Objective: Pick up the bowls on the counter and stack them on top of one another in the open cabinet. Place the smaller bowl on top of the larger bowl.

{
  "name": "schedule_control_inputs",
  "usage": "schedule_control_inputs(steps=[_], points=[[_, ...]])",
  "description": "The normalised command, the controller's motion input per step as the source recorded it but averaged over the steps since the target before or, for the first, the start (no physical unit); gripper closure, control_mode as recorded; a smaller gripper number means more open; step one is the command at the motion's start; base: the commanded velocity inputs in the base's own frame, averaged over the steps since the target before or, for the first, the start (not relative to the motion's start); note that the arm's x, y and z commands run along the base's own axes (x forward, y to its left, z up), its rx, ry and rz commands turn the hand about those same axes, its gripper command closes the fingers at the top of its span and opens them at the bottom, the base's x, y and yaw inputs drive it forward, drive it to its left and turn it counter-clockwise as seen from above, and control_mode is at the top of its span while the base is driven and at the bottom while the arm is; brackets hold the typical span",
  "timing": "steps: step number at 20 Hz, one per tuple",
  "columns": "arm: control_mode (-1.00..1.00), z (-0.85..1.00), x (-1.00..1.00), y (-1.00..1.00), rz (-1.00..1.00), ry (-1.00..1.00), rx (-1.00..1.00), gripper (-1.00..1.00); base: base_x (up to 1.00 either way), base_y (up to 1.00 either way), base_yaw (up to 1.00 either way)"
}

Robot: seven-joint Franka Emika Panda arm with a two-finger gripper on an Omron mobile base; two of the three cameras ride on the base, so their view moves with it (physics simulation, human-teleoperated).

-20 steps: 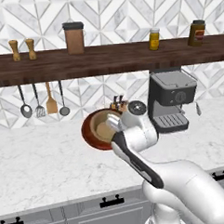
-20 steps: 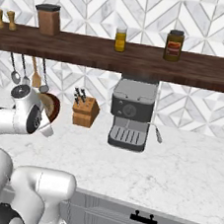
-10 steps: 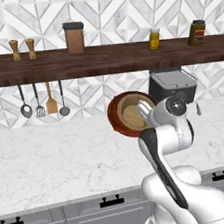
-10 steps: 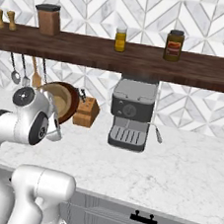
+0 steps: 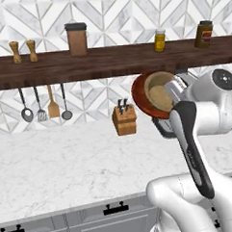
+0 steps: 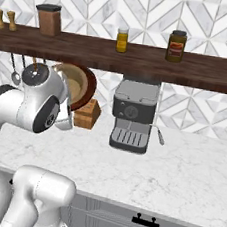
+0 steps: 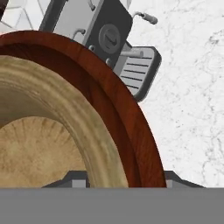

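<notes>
In the left base view the larger bowl (image 5: pixel 142 95) hangs in the air at the centre right of the frame, tipped up on edge so that its hollow faces the camera, with the smaller bowl (image 5: pixel 160 91) nested inside it. Both sit just under the front edge of the open cabinet (image 5: pixel 110 63), the dark shelf running across the upper part of the picture. The white arm rises from the lower right and its wrist ends right against the two bowls, well above the counter (image 5: pixel 67 168).

In the right base view the same pair shows at the upper left, the dark rim of the larger bowl (image 6: pixel 91 85) curving round the tan smaller bowl (image 6: pixel 73 88), again close beneath the shelf board (image 6: pixel 142 58). Just below them stands the knife block (image 6: pixel 87 115), and to its right the coffee machine (image 6: pixel 133 115) sits on the marble (its drip tray facing forward).

The hand view is taken up mostly by the stacked bowls seen from very near: tan wall of the smaller bowl (image 7: pixel 48 131) at the left, reddish-brown rim (image 7: pixel 127 118) sweeping over it, with the coffee machine (image 7: pixel 105 39) beyond at the top. The gripper itself shows grey along the bottom, its jaws closed on the bowls' rim.
</notes>
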Motion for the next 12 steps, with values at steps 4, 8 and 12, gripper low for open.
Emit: schedule_control_inputs(steps=[4, 8, 12], points=[[-1.0, 1.0, 0.03, 0.0, 0.01, 0.0, 0.03, 1.0, 0.0, 0.0, 0.0], [-1.0, 1.0, 0.5, 0.04, 0.02, 0.0, 0.01, 1.0, 0.0, 0.0, 0.0], [-1.0, 0.71, 0.96, 0.14, 0.0, 0.0, 0.0, 1.0, 0.0, 0.0, 0.0]])
